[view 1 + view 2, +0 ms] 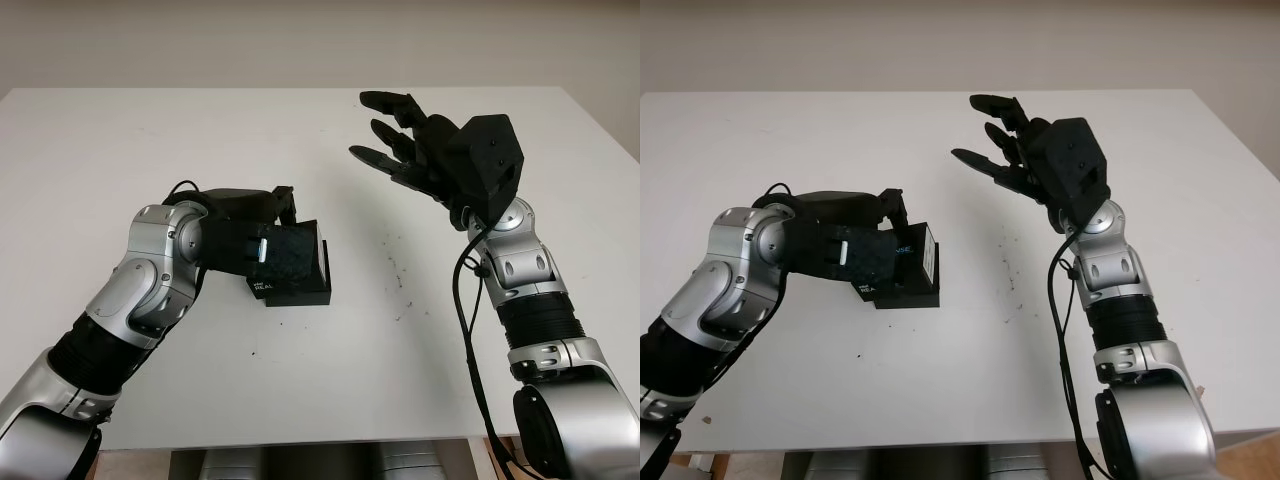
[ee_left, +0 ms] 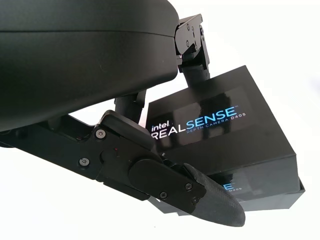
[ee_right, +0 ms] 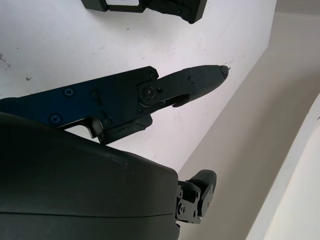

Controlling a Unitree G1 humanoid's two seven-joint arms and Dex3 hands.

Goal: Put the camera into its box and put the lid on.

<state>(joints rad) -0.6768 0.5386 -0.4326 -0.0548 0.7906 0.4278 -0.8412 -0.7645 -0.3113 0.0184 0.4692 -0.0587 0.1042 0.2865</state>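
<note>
1. One black lid (image 2: 210, 117) sits tilted on its box (image 1: 300, 292), left of the table's (image 1: 330, 380) middle.
2. Left hand (image 1: 262, 228) has its fingers (image 2: 192, 47) curled around the lid.
3. Right hand (image 1: 425, 150) hovers above the table, holding nothing.

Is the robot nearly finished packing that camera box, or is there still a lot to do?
Nearly finished, it seems. The lid, printed RealSense, sits on the black box but tilted, not seated. The left hand is on the lid, apparently pressing it down. The camera itself is hidden, presumably inside. The right hand is open, raised above the table. Left: seating the lid squarely and letting go.
</note>
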